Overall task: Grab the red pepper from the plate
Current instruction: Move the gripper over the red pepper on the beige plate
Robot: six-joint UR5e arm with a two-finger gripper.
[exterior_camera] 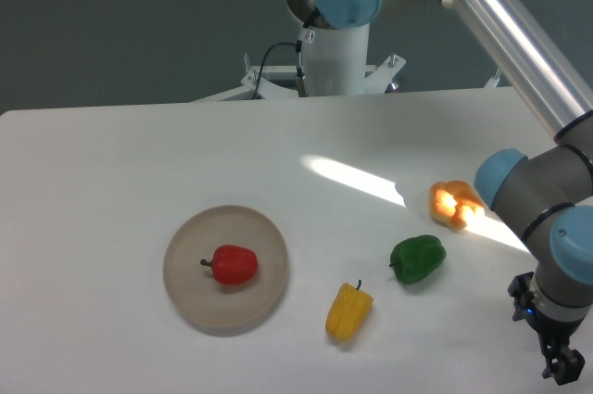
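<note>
We see a small glossy red bell pepper [233,265] lying near the middle of a round, flat beige-tan plate [190,297] with a low rim, its short dark stem pointing toward the table's left edge. The plate sits on a white table [111,181], closer to the near edge than the far one and a little left of centre.

Three more peppers lie on the bare surface toward the right. A yellow pepper [348,311] lies just beside the plate, on its right and close to the near edge. A green pepper [417,259] sits near it, further right and a little further back. An orange pepper [452,205], caught in a bright streak of sunlight, lies beyond the green one toward the right edge, partly hidden by the arm's grey and blue joint.

We find the black two-finger gripper [562,368] low at the near right corner of the table, well apart from the plate and touching none of the peppers. Its fingertips are within the view, so we can tell that the fingers are apart.
</note>
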